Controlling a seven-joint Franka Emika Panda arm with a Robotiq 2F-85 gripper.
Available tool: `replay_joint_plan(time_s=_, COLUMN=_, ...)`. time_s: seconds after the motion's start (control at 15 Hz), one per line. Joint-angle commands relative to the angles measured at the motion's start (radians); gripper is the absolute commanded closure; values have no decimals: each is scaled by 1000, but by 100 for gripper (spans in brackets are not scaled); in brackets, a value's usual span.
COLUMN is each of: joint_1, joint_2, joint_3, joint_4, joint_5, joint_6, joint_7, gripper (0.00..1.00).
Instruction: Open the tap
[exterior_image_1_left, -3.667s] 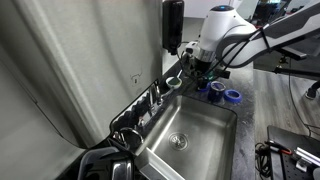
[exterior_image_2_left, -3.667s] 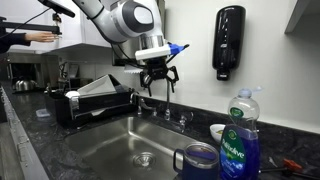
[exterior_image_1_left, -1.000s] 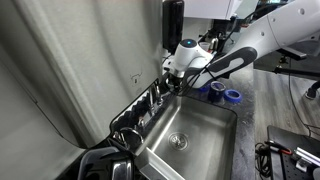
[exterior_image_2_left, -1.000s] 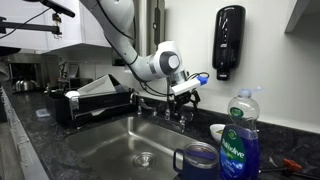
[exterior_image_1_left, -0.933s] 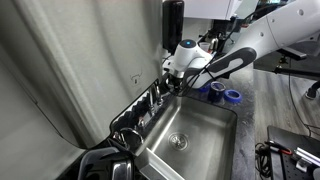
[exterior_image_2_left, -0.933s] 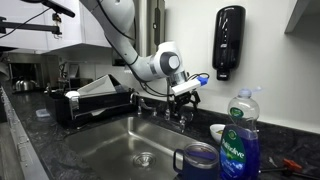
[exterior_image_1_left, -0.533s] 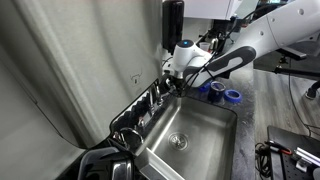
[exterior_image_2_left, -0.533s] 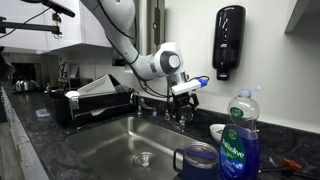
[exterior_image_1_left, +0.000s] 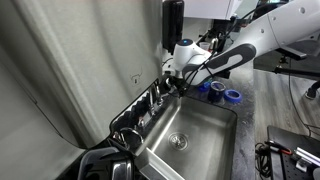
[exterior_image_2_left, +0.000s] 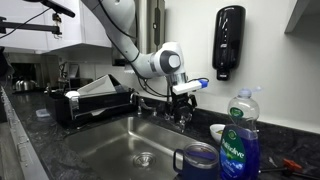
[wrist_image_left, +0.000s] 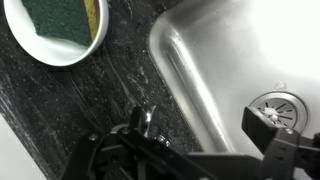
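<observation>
The tap (exterior_image_2_left: 160, 108) is a small chrome faucet on the back rim of the steel sink; it also shows in an exterior view (exterior_image_1_left: 155, 97). My gripper (exterior_image_2_left: 184, 106) hangs just over the tap's handle nearest the soap bottle, and it shows in an exterior view (exterior_image_1_left: 178, 84) too. In the wrist view a stubby chrome handle (wrist_image_left: 143, 119) stands on the dark counter between my two spread black fingers (wrist_image_left: 180, 138). The gripper is open and holds nothing. I cannot tell whether a finger touches the handle.
The steel sink basin (exterior_image_2_left: 100, 145) with its drain (wrist_image_left: 275, 104) lies below. A bowl with a green sponge (wrist_image_left: 55, 30), a blue soap bottle (exterior_image_2_left: 238, 140), a blue mug (exterior_image_2_left: 198, 160), a black wall dispenser (exterior_image_2_left: 229, 42) and a dish rack (exterior_image_2_left: 95, 100) surround it.
Since the oldest frames the arm swung down from above the sink to the tap's handle. In the last second the gripper edged slightly lower onto it.
</observation>
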Motion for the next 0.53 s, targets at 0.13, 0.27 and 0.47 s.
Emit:
replay_joint_plan(time_s=0.13, joint_1=-18, joint_2=-37, joint_3=20, joint_4=-36, joint_5=34, joint_6=-58, joint_7=-76, gripper=0)
replay_joint_plan(time_s=0.27, joint_1=-18, joint_2=-42, joint_3=21, joint_4=-42, joint_5=34, joint_6=-59, joint_7=-82, gripper=0)
replay_joint_plan(time_s=0.47, joint_1=-18, joint_2=-50, joint_3=23, joint_4=-54, joint_5=36, joint_6=-56, joint_7=-90, gripper=0)
